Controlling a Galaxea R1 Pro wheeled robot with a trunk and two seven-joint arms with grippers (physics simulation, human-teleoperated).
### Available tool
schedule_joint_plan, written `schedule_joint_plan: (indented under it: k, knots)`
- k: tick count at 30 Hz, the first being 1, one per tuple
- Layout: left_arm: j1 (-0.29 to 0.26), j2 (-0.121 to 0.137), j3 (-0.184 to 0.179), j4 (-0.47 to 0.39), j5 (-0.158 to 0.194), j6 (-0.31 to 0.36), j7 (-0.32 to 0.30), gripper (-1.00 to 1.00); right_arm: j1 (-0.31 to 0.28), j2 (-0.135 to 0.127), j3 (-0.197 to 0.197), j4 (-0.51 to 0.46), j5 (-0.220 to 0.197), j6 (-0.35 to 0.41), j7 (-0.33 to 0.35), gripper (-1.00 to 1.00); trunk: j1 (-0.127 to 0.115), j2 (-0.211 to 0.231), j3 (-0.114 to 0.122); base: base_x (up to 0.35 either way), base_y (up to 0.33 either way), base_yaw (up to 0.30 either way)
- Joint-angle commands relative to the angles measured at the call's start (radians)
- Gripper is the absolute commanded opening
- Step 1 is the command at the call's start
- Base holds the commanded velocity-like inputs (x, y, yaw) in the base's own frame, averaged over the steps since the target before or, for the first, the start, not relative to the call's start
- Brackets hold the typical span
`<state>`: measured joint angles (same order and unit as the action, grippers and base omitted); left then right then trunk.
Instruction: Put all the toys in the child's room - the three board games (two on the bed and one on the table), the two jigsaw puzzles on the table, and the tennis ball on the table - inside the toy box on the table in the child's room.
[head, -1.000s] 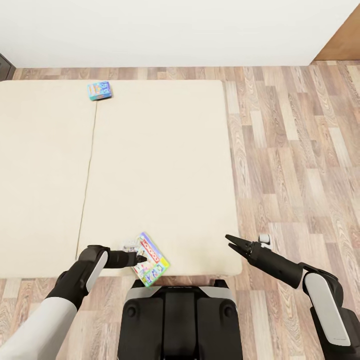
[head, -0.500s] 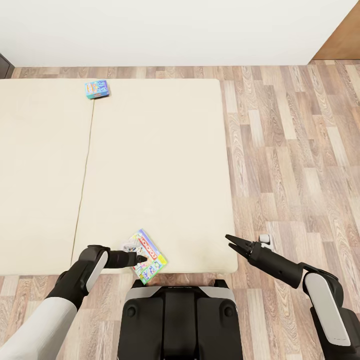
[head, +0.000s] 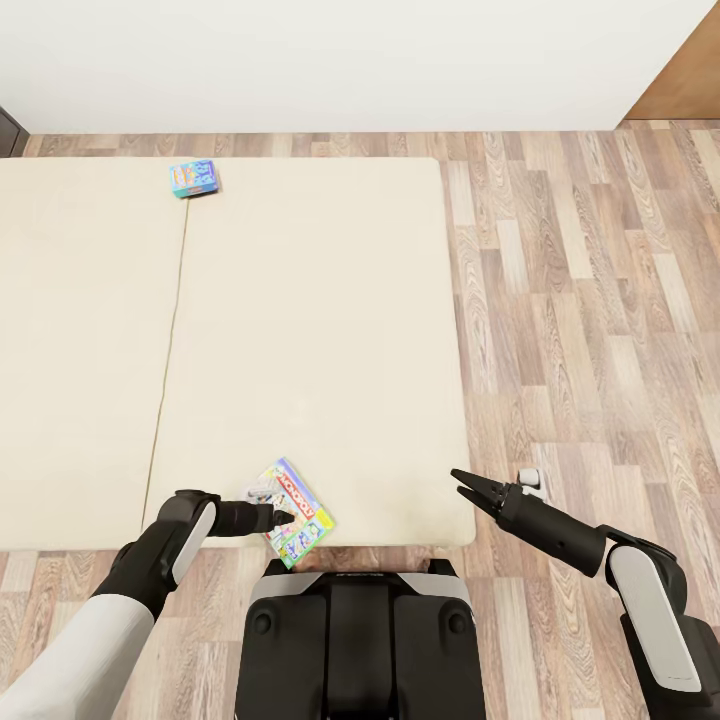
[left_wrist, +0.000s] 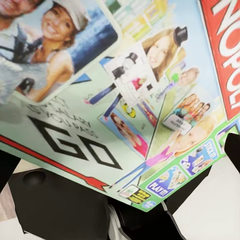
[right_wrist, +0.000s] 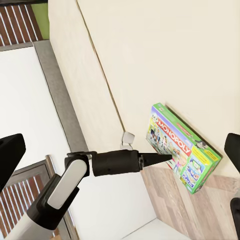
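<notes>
My left gripper (head: 283, 518) is open over the Monopoly box (head: 297, 514) at the bed's (head: 320, 330) near edge, its corner overhanging; my right gripper (head: 462, 484), jaws apart, empty, hangs well apart beyond the near right corner.

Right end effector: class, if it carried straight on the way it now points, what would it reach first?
Probably the cream bed, at its near right corner. The right end effector points up-left over that edge, and its line passes above the Monopoly box. Height over the mattress is unclear.
</notes>
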<state>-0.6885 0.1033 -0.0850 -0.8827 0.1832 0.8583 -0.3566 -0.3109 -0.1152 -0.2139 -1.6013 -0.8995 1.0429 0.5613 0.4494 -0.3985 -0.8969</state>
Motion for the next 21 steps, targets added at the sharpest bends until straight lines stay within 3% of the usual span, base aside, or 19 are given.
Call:
schedule_joint_plan:
  k: [1, 21]
  knots:
    - [0.0, 0.001, -0.003, -0.001, 0.009, 0.005, 0.004, 1.0, -0.001, 0.0, -0.001, 0.0, 0.007, 0.004, 0.008, 1.0, 0.001, -0.002, -0.001, 0.0, 0.0, 0.0]
    - [0.0, 0.001, -0.002, -0.001, 0.009, 0.005, 0.004, 1.0, -0.001, 0.0, -0.001, 0.0, 0.007, 0.004, 0.008, 1.0, 0.001, -0.002, -0.001, 0.0, 0.0, 0.0]
